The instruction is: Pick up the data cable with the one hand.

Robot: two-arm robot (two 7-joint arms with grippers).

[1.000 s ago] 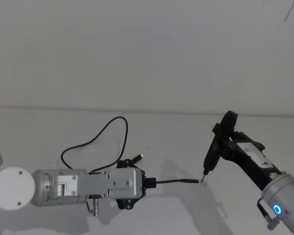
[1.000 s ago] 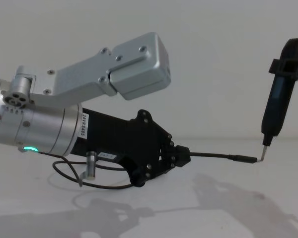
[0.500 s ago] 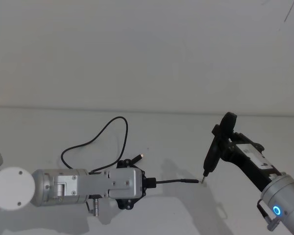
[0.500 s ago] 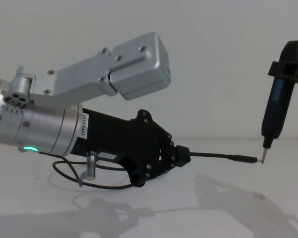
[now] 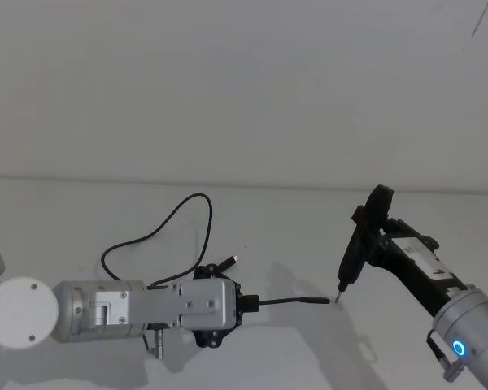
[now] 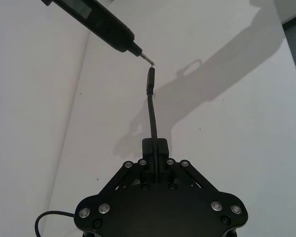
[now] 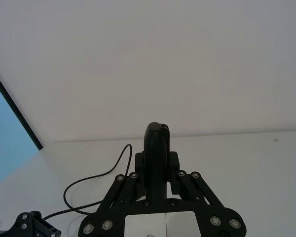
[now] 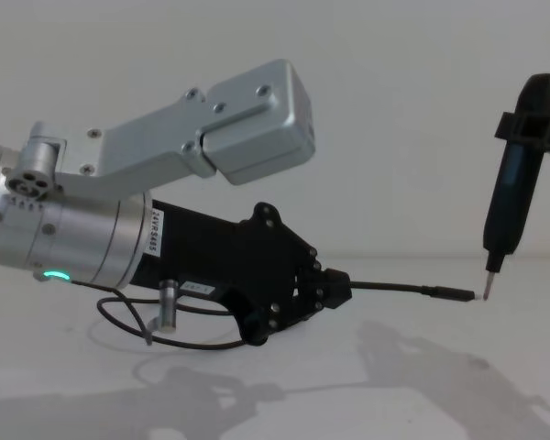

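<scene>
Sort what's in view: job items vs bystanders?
Job:
data cable, one branch clamped and sticking out level
left gripper, shut on that branch
pen-shaped tool, clamped in the right gripper, tip at the plug end

Not part of it:
white table

Pretty bare setup: a plain white table (image 5: 325,357) running back to a plain pale wall (image 5: 244,81), meeting in a straight seam. Soft light, blurry grey shadows on the table. Off the table's left edge there's a blue patch (image 7: 5,143).
</scene>
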